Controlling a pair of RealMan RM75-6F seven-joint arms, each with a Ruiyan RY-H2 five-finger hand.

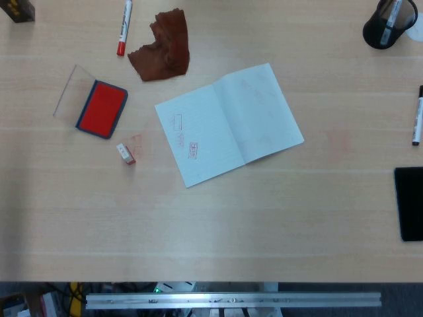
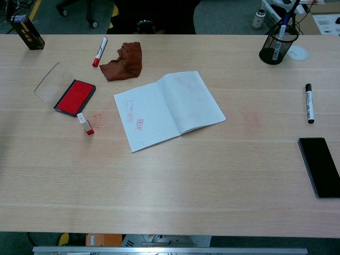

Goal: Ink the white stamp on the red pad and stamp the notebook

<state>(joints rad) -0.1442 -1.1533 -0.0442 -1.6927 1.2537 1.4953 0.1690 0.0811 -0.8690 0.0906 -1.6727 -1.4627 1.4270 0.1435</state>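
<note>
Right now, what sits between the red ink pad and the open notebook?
In the head view, the small white stamp lies on the table between the red ink pad and the open notebook, nearer the pad, beside faint red smudges. The chest view agrees.

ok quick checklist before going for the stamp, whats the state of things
1. Red pad uncovered, clear lid lying open beside it: ok.
2. White stamp free on the table between pad and notebook, nothing on it: ok. Whether it stands or lies on its side: cannot tell.
3. Notebook open flat, with blank room on the page: ok.
4. Brown cloth and red marker clear of the pad-to-notebook path: ok.
5. A robot hand in view, ready to reach: not ok, neither shows in either view.
</note>
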